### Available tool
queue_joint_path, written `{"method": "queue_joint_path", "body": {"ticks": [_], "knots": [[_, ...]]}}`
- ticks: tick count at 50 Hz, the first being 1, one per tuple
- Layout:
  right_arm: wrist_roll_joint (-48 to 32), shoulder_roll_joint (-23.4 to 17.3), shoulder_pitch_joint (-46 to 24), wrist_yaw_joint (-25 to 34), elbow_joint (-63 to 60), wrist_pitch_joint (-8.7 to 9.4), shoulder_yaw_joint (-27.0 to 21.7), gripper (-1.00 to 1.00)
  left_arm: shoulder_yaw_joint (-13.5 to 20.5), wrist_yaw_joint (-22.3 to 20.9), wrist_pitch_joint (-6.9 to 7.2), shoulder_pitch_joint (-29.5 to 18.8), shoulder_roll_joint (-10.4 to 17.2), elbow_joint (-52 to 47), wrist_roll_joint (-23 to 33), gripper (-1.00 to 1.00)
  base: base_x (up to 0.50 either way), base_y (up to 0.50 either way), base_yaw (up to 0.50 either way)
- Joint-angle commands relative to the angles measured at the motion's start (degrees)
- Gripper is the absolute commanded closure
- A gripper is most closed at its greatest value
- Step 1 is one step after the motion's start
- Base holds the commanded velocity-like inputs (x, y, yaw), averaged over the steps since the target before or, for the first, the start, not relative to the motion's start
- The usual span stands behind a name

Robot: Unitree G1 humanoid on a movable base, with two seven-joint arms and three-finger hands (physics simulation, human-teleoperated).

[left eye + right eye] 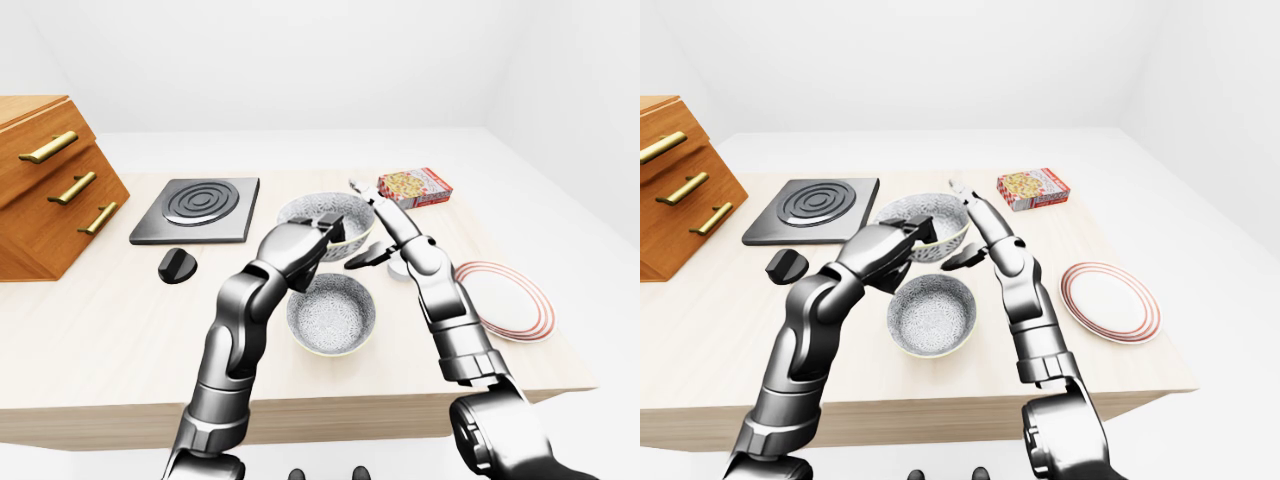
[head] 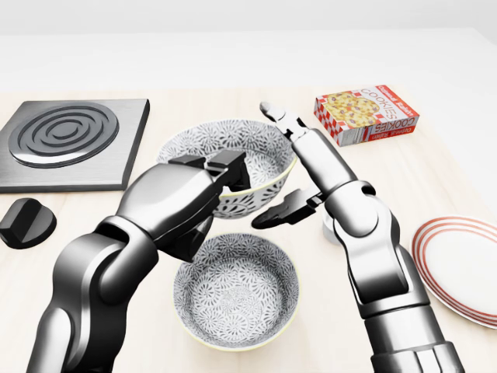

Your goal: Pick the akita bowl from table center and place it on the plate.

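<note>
Two patterned grey-white bowls show mid-table in the head view: a far bowl, tilted up in the air, and a near bowl standing below it. My left hand lies over the far bowl's lower-left rim with its fingers curled onto it; whether they pinch the rim is hidden. At that bowl's right rim my right hand is open, its long fingers pointing up the view and its thumb under the bowl's side. The red-ringed white plate lies at the right edge, bare.
A red cookie box lies above the plate. The black stove plate is at the upper left, with a black knob below it. A wooden drawer cabinet stands at the table's left end.
</note>
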Motion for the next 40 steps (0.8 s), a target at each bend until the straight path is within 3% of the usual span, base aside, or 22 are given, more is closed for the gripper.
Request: {"method": "queue_joint_path", "body": {"ticks": [1, 2, 29, 34, 37, 40], "knots": [[-0.5, -0.2, -1.1, -0.8, 2.8, 0.0, -0.1, 0.32, -0.9, -2.2, -0.37, 1.2, -1.8, -6.1, 2.3, 1.0, 0.0, 0.0, 0.0], [-0.4, -0.3, -1.2, -0.8, 2.8, 0.0, -0.2, 1.0, -0.9, -2.4, -0.37, 1.2, -1.8, -6.3, 2.3, 1.0, 0.0, 0.0, 0.0], [-0.4, -0.5, -1.1, -1.4, 2.9, 0.0, -0.2, 1.0, -0.3, -3.4, -0.37, 1.8, -1.4, -8.4, 1.9, 1.0, 0.0, 0.0, 0.0], [-0.4, -0.8, -1.5, -1.5, 3.5, 0.0, -0.4, 1.0, 0.1, -3.4, -0.37, 1.6, -1.0, -7.6, 2.4, 0.6, 0.0, 0.0, 0.0], [-0.2, -1.0, -1.7, -1.4, 3.5, 0.0, -0.6, 1.0, 0.4, -3.2, -0.37, 1.3, -0.7, -7.1, 2.5, 0.48, 0.0, 0.0, 0.0], [-0.2, -1.1, -1.6, -1.3, 3.2, 0.0, -0.6, 1.0, 0.7, -2.9, -0.37, 1.1, -0.5, -6.4, 2.4, 0.13, 0.0, 0.0, 0.0]]}}
